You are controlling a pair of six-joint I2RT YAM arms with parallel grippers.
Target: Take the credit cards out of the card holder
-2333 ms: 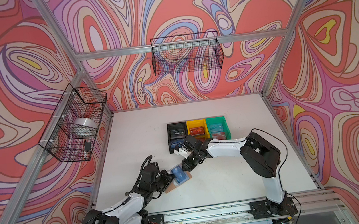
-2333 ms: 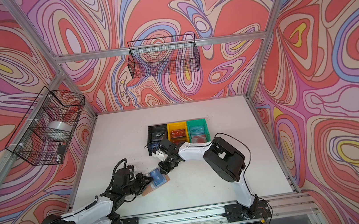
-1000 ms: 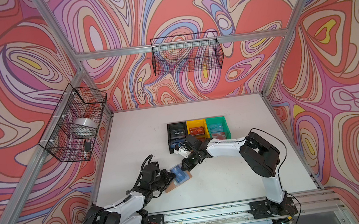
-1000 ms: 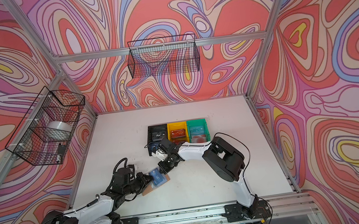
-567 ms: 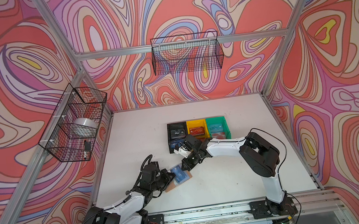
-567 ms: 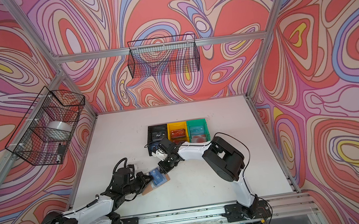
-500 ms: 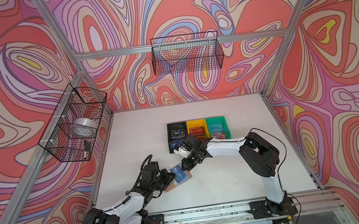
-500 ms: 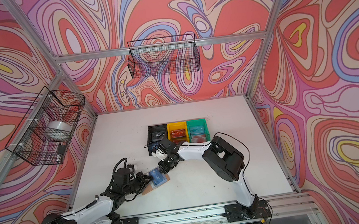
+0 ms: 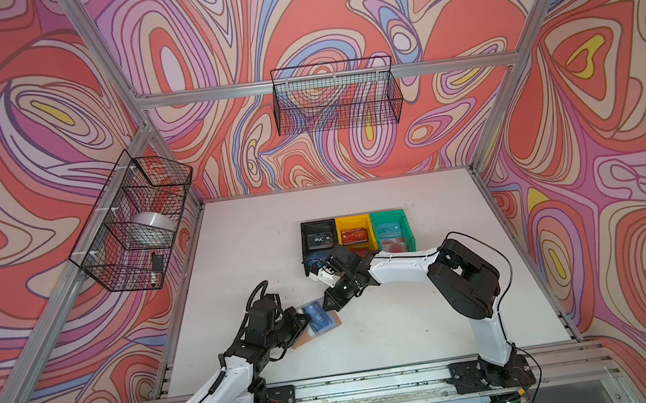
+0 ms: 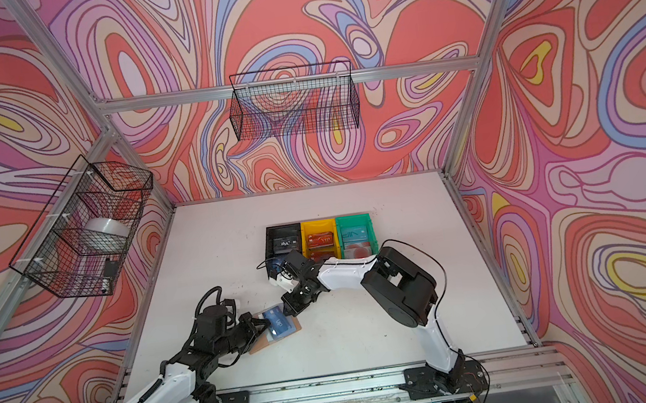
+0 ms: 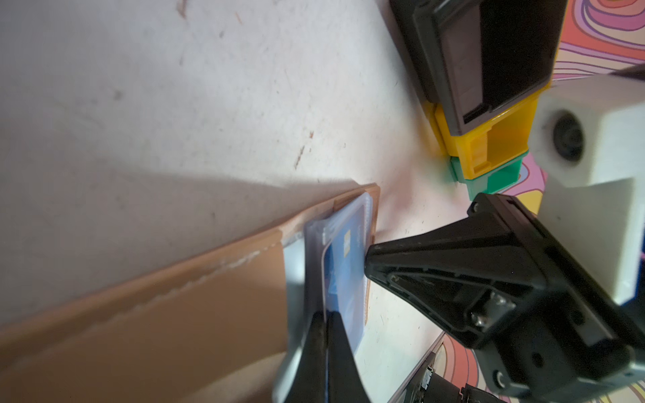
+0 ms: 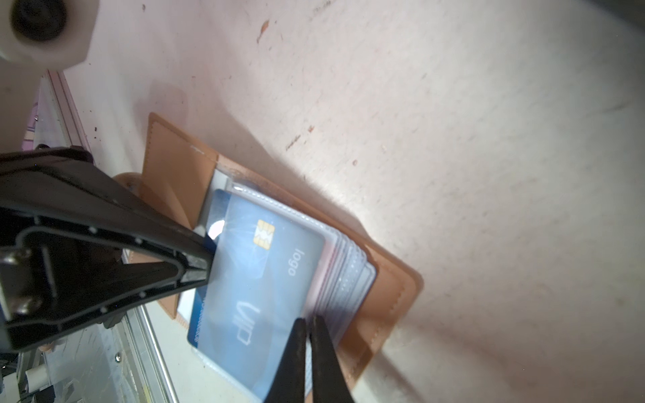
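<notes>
The tan card holder point(image 9: 302, 340) point(image 10: 258, 344) lies open on the white table near its front, clear sleeve pages fanned out point(image 12: 352, 272). One of the credit cards, a blue "VIP" one point(image 9: 318, 318) point(image 12: 258, 279), sits in the top sleeve. Its darker end sticks out toward my left gripper point(image 9: 304, 322) point(image 11: 326, 335), which is shut on that edge. From the opposite side my right gripper point(image 9: 327, 304) point(image 12: 307, 335) is shut on the edge of the clear sleeve. In the left wrist view the card point(image 11: 343, 265) stands edge-on above the holder's tan cover point(image 11: 209, 307).
Three small bins stand side by side behind the holder: black point(image 9: 303, 238), yellow point(image 9: 352, 218) and green point(image 9: 387, 213), each with cards inside. Wire baskets hang on the left wall point(image 9: 131, 222) and back wall point(image 9: 336, 98). The front rail point(image 9: 356, 386) runs under both arm bases.
My left gripper's jaws are still shut on the blue card's edge. Both arms and the card holder have moved slightly to the left.
</notes>
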